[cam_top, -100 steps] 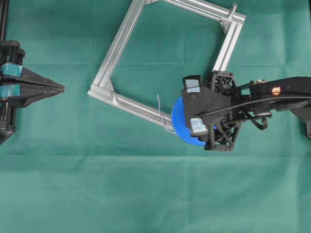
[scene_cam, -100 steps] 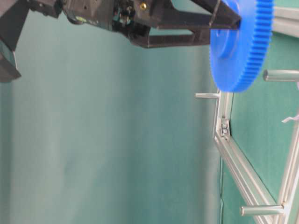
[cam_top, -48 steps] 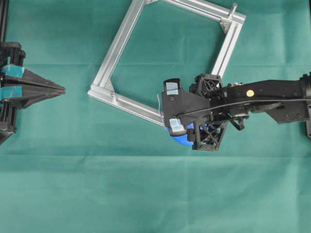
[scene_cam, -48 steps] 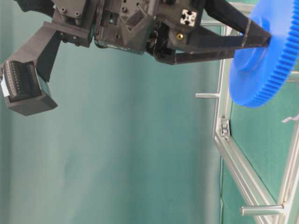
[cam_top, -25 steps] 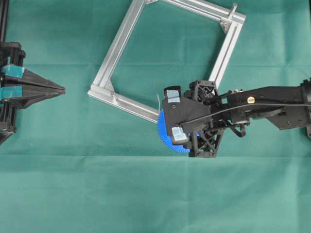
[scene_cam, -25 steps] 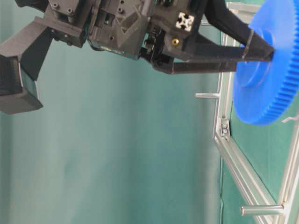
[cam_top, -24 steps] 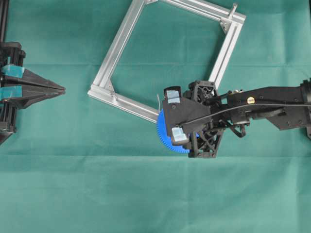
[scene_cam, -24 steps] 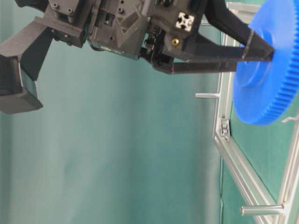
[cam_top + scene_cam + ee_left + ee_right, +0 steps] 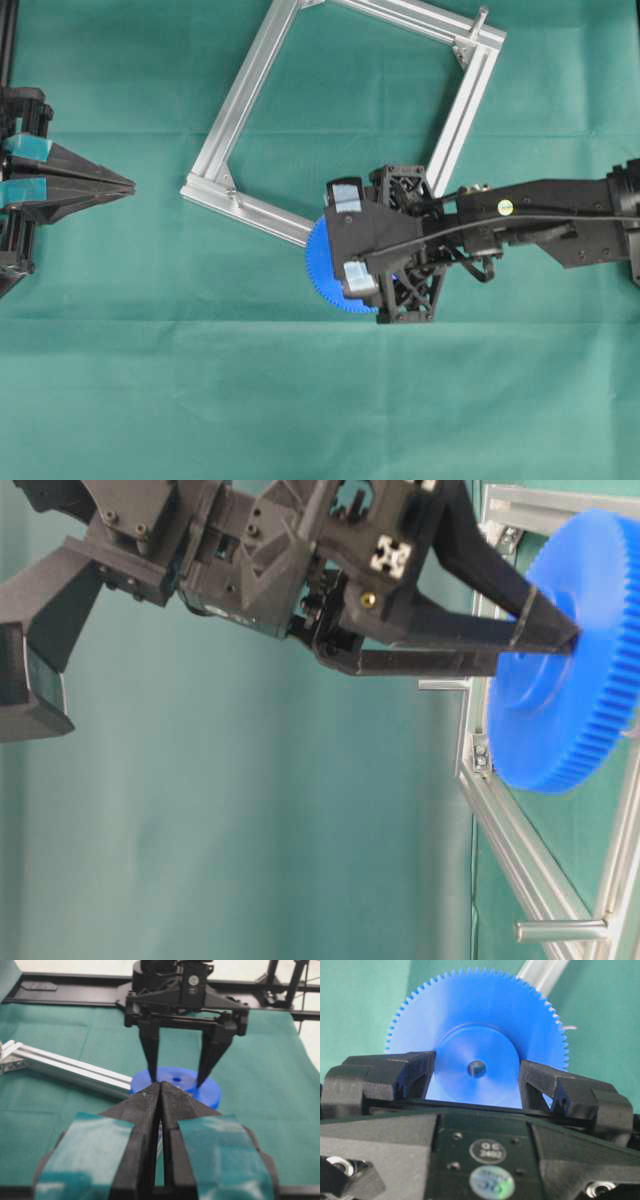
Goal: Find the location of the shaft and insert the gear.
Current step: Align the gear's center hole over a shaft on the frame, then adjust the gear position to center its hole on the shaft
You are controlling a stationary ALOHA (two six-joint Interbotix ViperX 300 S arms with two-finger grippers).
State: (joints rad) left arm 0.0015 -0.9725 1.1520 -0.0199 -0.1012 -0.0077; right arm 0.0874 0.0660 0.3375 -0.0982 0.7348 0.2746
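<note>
My right gripper [image 9: 476,1072] is shut on the raised hub of the blue gear [image 9: 470,1015], one finger on each side. It holds the gear [image 9: 322,262] face-up over the near corner of the aluminium frame [image 9: 240,105]. In the table-level view the shaft [image 9: 443,684], a thin silvery pin, sticks out just beside the gear [image 9: 570,710]. The gear's centre hole looks dark, with no pin through it. From overhead the shaft is hidden under the right gripper. My left gripper [image 9: 130,185] rests at the far left, shut and empty, and points at the gear [image 9: 210,1094].
The square frame lies on green cloth with thicker grey pegs at its corners [image 9: 560,930] [image 9: 481,20]. A strand of pale wire [image 9: 568,1026] shows past the gear's rim. The right arm [image 9: 540,215] reaches in from the right edge.
The right gripper has carried the gear leftward along the frame's near corner and slightly lower. The left arm has not moved.
</note>
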